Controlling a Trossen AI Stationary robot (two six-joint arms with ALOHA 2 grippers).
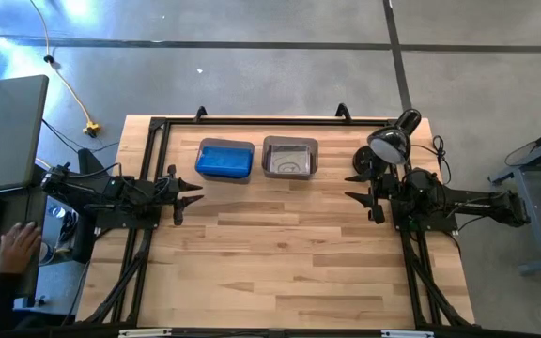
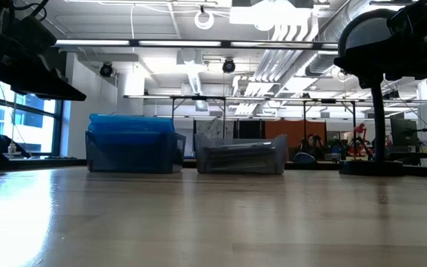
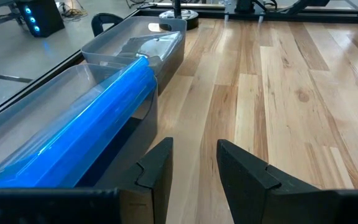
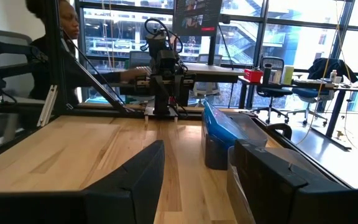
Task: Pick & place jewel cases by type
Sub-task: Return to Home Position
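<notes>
Two translucent grey bins stand side by side near the table's far edge. The left bin [image 1: 224,160] holds bright blue jewel cases [image 3: 98,130], also visible in the low view [image 2: 132,133]. The right bin [image 1: 290,157] holds the dark jewel cases [image 2: 241,153], with a glossy face showing [image 3: 148,46]. My left gripper [image 1: 188,194] is open above the table's left side, just left and near of the blue bin. My right gripper [image 1: 357,186] is open above the table's right side, right of the grey bin. Neither touches anything.
A black desk lamp [image 1: 393,141] stands on the table's far right, close to my right arm. A person's hand [image 1: 17,249] rests at a keyboard off the table's left; the person shows in the right wrist view [image 4: 55,37]. Bare wood [image 1: 280,253] spans the table's middle and near side.
</notes>
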